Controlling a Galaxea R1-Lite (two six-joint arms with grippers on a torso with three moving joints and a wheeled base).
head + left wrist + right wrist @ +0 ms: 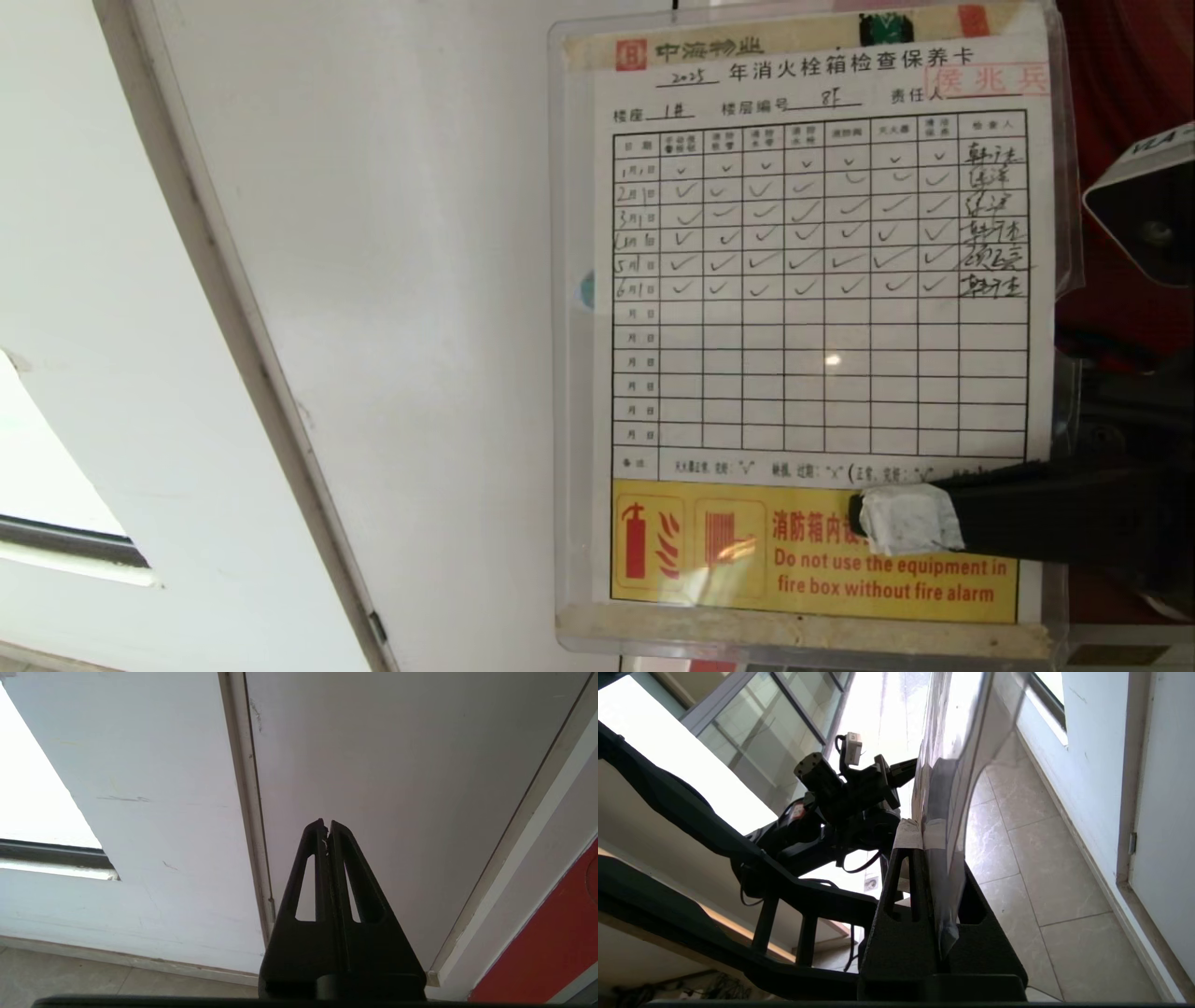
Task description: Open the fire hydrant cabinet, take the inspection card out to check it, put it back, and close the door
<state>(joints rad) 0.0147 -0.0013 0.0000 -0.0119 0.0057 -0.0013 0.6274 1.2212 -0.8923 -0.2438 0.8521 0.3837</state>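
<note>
Inspection card (822, 308), in its clear sleeve, fills the head view, face toward the camera, presumably for checking. Right hand (910, 518) pinches its right edge between taped fingertips (920, 833). Left hand (327, 828) hangs pressed together near the white wall (397, 765).

My right gripper (923, 833): matte black fingers, long and tapering, each with a slotted cut-out near the base. Tips wrapped in white tape, grubby and creased. My left gripper (326, 825): same black slotted fingers, bare tips, a few pale scuffs along the inner edges. My frame: black struts and bars, loose black cables, a small white box mounted on top, a red mark on one joint housing.
</note>
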